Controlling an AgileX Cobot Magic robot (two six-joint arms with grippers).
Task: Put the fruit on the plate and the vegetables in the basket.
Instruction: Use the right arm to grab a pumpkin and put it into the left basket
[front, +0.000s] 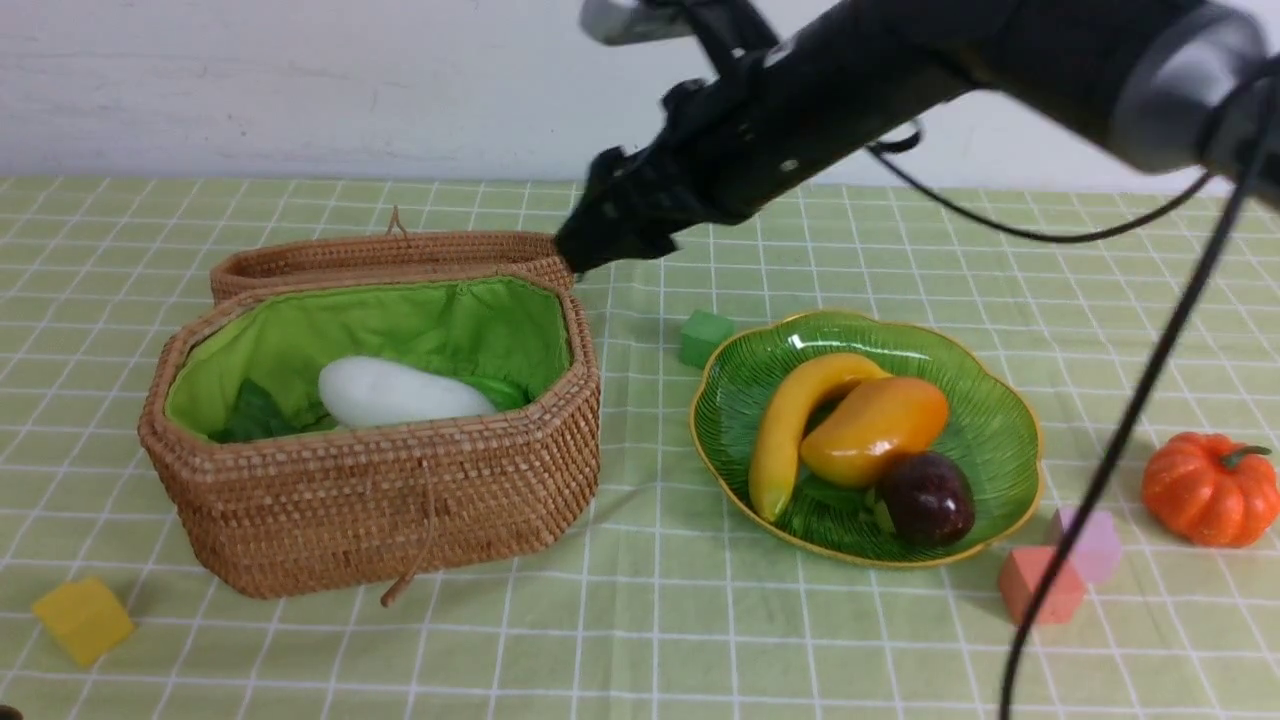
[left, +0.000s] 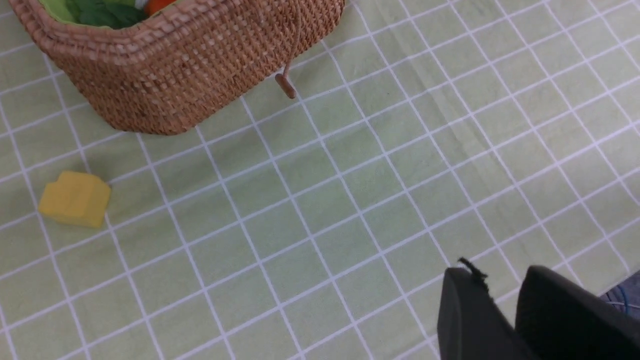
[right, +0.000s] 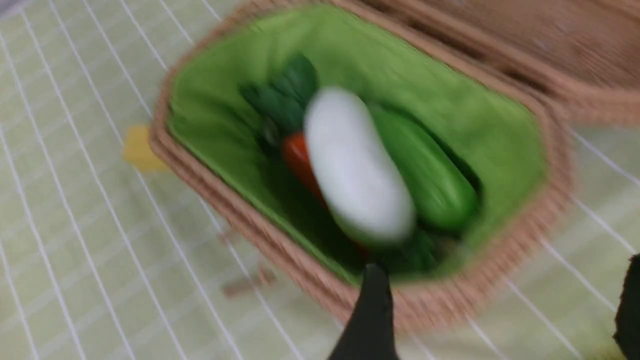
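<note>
The open basket (front: 400, 500) stands at the left with the white radish (front: 400, 392) inside. The right wrist view shows the radish (right: 357, 165) lying between the green cucumber (right: 425, 170) and the red pepper (right: 297, 155). The green plate (front: 1000, 400) holds the banana (front: 790, 420), the mango (front: 880, 425) and the dark purple fruit (front: 928, 497). The orange pumpkin (front: 1205, 488) sits on the cloth at the far right. My right gripper (right: 500, 320) hangs open and empty above the basket's right end. My left gripper (left: 497, 272) hovers over bare cloth near the basket (left: 200, 65), its fingers slightly apart and empty.
Foam cubes lie about: green (front: 706, 336) between basket and plate, yellow (front: 82, 618) at the front left, pink (front: 1040, 585) and lilac (front: 1095, 545) by the plate's front right. The right arm's cable (front: 1130, 430) hangs between plate and pumpkin. The basket lid (front: 380, 255) lies behind it.
</note>
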